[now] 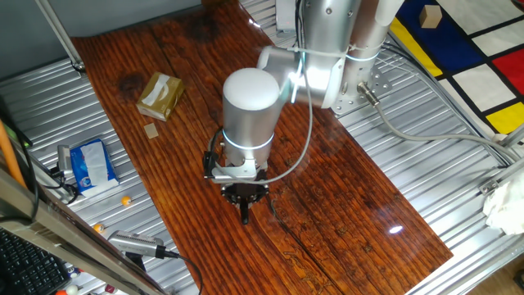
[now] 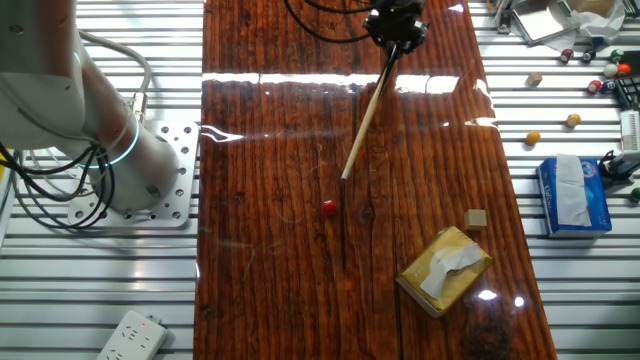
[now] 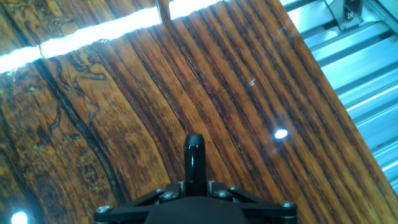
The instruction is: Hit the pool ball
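Item: my gripper (image 2: 398, 28), pinching cue stick (image 2: 365, 110) near desk (image 2: 250, 250) end edge; pool ball (image 2: 328, 207) mid-desk, just beyond the tip, not yet struck.

On the wooden table (image 2: 260, 150), the pool ball (image 2: 328, 207) lies near the middle, just beyond the tip of the cue stick (image 2: 366, 117), which slants down from the gripper (image 2: 397, 30) at the far end. In that fixed view, a tissue box (image 2: 445, 270) sits nearer the camera and to the right, with a small block (image 2: 476, 219) just behind it. Off the table to the right lies a tissue pack (image 2: 574, 196).
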`<action>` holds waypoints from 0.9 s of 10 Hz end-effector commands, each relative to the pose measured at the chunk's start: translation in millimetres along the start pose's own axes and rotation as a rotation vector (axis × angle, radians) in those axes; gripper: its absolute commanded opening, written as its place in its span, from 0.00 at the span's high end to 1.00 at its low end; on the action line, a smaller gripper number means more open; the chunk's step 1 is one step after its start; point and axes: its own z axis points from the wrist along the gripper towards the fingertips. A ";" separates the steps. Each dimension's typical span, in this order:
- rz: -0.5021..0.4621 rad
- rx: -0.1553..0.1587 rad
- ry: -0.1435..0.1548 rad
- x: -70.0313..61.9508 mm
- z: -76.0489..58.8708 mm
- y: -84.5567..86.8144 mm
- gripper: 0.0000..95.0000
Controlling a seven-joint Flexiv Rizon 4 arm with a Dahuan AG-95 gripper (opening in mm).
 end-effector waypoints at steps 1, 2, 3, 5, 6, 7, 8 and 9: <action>-0.002 -0.003 -0.003 3.9 -1.6 0.5 1.00; -0.002 -0.004 -0.005 7.4 -2.1 0.1 1.00; -0.004 -0.005 -0.007 10.4 -2.6 -0.3 1.00; -0.010 -0.008 -0.015 17.9 -3.4 -1.1 1.00; -0.012 -0.011 -0.021 22.5 -3.8 -1.8 1.00; -0.013 -0.011 -0.020 24.5 -3.9 -1.6 1.00; -0.005 -0.010 -0.019 27.4 -4.1 -0.4 1.00; -0.003 -0.011 -0.020 29.8 -4.0 0.8 1.00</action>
